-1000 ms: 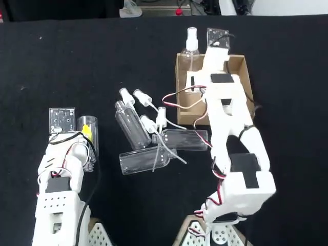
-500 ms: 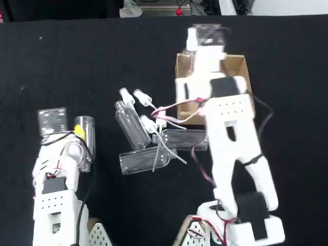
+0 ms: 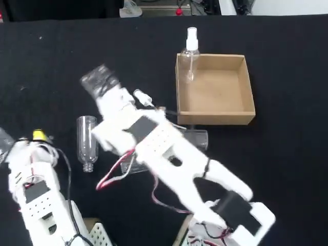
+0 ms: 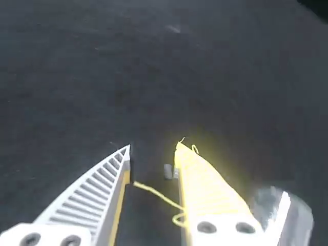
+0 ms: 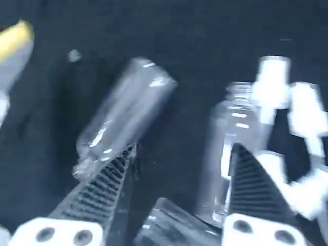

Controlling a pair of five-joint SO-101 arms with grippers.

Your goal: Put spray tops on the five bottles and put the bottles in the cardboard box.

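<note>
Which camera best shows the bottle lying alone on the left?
The high view: nearly the whole bottle lies unobstructed. The right wrist view has it partly behind a finger; the left wrist, perhaps its edge.

Bright, even light falls from above on the black table [image 3: 287, 154] in the high view, and the cloth swallows it, so shadows barely show. The white right arm [image 3: 169, 154] is nearly washed out, and its far end is smeared by motion blur. The cardboard box [image 3: 215, 89] is evenly lit inside. Small glints sit on the clear bottle [image 3: 86, 141]. The left wrist view is dim and soft, though the yellow finger [image 4: 202, 189] glares. The right wrist view is blurred throughout, with streaked highlights on another bottle [image 5: 123, 110].
</note>
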